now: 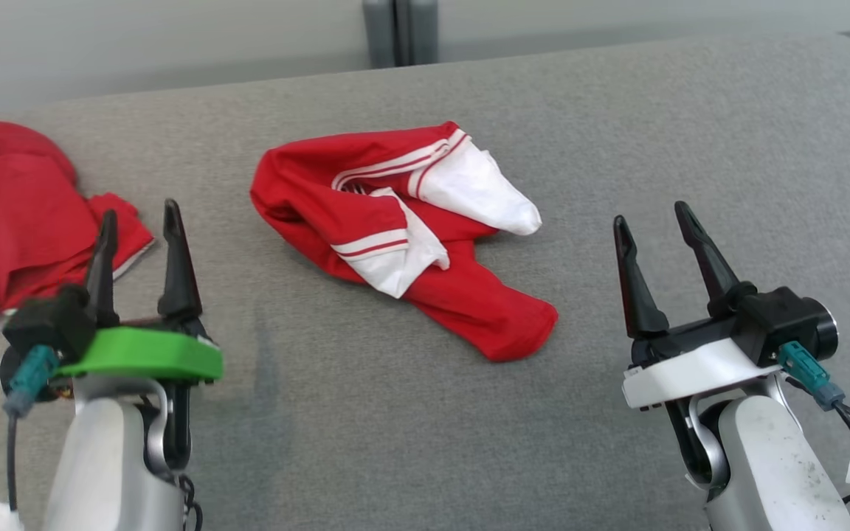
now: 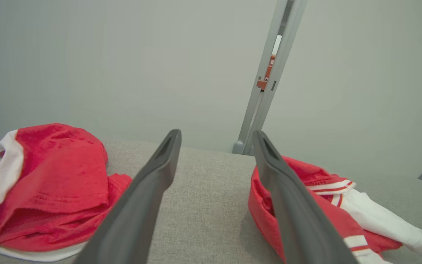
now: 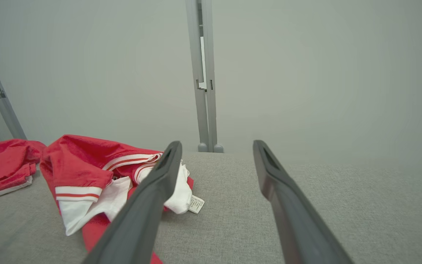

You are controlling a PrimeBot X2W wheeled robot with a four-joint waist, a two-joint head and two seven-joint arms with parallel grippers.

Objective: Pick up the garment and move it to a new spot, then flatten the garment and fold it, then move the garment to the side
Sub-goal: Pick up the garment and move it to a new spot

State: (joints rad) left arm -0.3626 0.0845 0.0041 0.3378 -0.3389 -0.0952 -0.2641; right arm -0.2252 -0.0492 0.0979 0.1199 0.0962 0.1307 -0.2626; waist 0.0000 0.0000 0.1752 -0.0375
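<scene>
Grey woven cloth covers the broad surface (image 1: 690, 147) that takes up most of the head view. Its far edge meets a pale wall (image 1: 137, 37), where a grey upright post (image 1: 401, 29) stands behind the middle.

Near the centre of the surface lies the crumpled garment (image 1: 299, 184), red with white sleeves and red-and-white striped bands. It is bunched and twisted, with one white sleeve (image 1: 484, 195) pointing toward the robot's right and a red end trailing toward the near edge. At the far left lies a second garment (image 1: 19, 199), also red with a white edge (heaped rather than spread flat, and cut off by the picture's side). It is well apart from the first, with bare cloth between them.

The left gripper (image 1: 140, 209), on a green mount, hovers at the lower left with its two dark fingers spread wide and holding nothing. In the head view one fingertip overlaps the near corner of the second garment, though I cannot tell whether it touches. In the left wrist view the fingers frame bare surface, with one garment to either side.

The right gripper (image 1: 651, 212), on a white mount, sits at the lower right over bare surface. Its fingers are likewise wide apart and empty, to the right of the crumpled garment and clear of it.

Smallest of all, a white label (image 3: 196, 204) pokes out from the crumpled garment's edge onto the cloth.
</scene>
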